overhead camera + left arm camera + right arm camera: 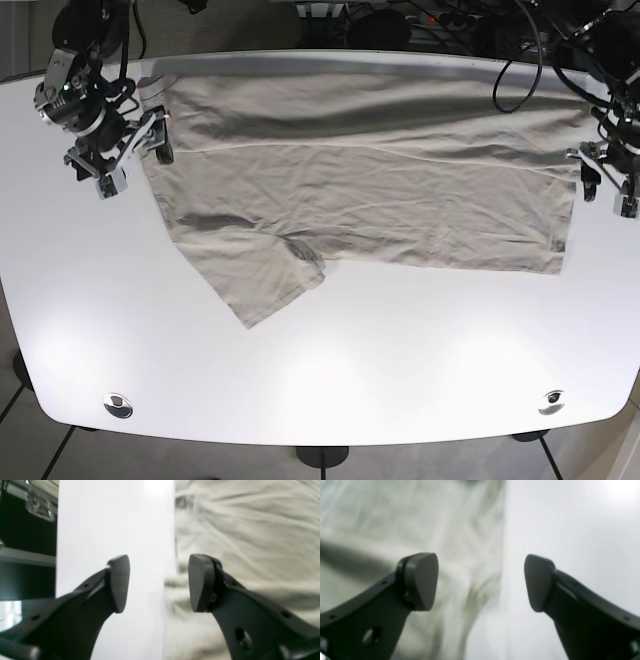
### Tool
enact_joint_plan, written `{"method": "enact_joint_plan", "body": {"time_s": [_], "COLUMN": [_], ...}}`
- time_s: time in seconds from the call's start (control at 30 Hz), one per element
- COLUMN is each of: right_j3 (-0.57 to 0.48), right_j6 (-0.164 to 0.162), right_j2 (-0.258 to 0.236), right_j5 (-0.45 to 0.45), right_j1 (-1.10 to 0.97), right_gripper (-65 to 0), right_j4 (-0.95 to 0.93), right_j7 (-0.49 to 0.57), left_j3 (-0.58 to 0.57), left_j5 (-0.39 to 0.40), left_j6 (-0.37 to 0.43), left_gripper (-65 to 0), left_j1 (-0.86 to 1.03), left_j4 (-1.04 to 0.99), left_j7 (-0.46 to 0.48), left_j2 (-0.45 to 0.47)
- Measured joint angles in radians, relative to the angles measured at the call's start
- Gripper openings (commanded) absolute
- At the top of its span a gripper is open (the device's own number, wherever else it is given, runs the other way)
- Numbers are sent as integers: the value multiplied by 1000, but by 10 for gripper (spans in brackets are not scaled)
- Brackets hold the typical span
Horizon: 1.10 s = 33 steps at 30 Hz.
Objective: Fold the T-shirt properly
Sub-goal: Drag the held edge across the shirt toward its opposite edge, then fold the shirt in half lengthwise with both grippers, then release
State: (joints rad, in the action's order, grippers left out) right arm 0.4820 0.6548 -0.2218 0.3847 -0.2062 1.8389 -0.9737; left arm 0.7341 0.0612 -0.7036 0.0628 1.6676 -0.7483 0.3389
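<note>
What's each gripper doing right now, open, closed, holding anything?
Left gripper: open, jaws apart over the T-shirt edge, holding nothing.
Right gripper: open, jaws straddling the shirt edge, holding nothing.

We've got our left gripper [604, 183] out at the right edge of the base view, jaws part open with nothing between the pads [120, 582], wrist angled down toward the surface. Our right gripper [128, 155] sits over on the left side of that view, gaping open and also empty, its fingertips [421, 580] well apart in the wrist shot. Both arms reach in from the far corners, cables trailing off behind them, each hand low and hovering, gripping nothing
</note>
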Motion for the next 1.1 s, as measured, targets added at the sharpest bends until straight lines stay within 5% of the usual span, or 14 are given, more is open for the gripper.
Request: {"method": "enact_joint_plan", "body": {"time_s": [0.17, 0.37, 0.47, 0.57, 0.63, 0.77, 0.8, 1.1], "right_j3": [-97, -181, -210, -216, -216, -216, -216, -214], "right_j6": [0, -3, -2, 0, -7, -3, -3, -3], "right_j2": [9, 3, 7, -3, 9, 45, 45, 47], "right_j5": [-90, -130, -128, -113, -119, -109, -116, -116], "right_j1": [254, 436, 474, 484, 472, 449, 449, 447], "right_gripper": [-140, -140, -140, -144, -216, -575, -614, -618], "right_j4": [-273, -557, -694, -734, -716, -701, -701, -693], "right_j7": [11, 117, 199, 237, 234, 237, 233, 230], "left_j3": [-58, -78, -144, -150, -147, -154, -165, -223], "left_j5": [-159, -168, -166, -166, -171, -163, -170, -160], "left_j6": [0, 1, 77, 161, 205, 270, 278, 270], "left_gripper": [-350, -254, -219, -193, -172, -140, -140, -140], "left_j1": [-270, -408, -423, -427, -441, -492, -499, -561], "left_j4": [-254, -402, -476, -541, -580, -735, -777, -1030], "left_j7": [4, 27, 150, 174, 192, 286, 296, 390], "left_j2": [-24, -28, -27, -29, -24, 17, 22, 55]}}
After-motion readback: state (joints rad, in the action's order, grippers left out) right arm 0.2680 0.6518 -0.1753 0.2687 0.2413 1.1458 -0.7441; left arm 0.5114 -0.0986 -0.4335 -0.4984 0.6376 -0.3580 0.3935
